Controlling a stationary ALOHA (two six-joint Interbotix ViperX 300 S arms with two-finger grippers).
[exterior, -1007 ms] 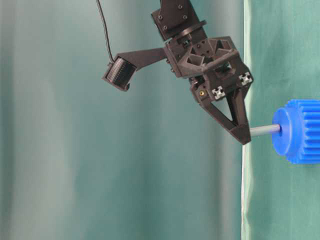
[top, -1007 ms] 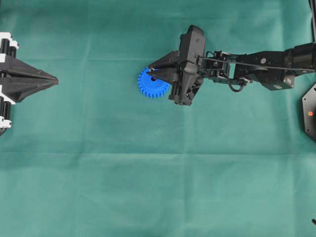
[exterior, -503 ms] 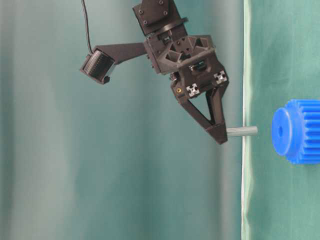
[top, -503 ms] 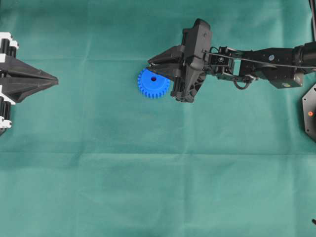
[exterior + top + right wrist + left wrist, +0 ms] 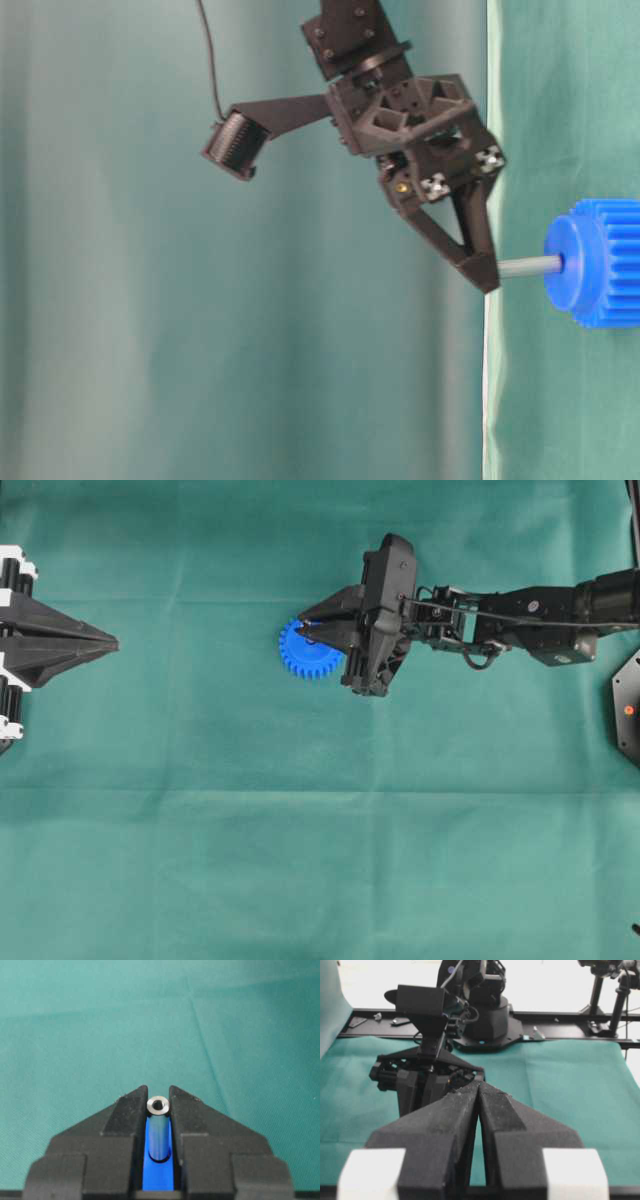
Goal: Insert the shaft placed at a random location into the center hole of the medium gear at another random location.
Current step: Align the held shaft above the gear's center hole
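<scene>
From overhead the right hand (image 5: 312,631) hid the shaft – the side view showed the shaft (image 5: 528,266) clamped, tip at the medium gear (image 5: 600,262) hub. Left hand (image 5: 479,1091) sat clenched, empty.

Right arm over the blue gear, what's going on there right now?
The right gripper is shut on the shaft, holding it by its upper end above the medium gear on the green cloth. The shaft's lower end meets the center hole in the raised hub; how deep it sits cannot be told. The left gripper is shut and empty at the far left.
</scene>
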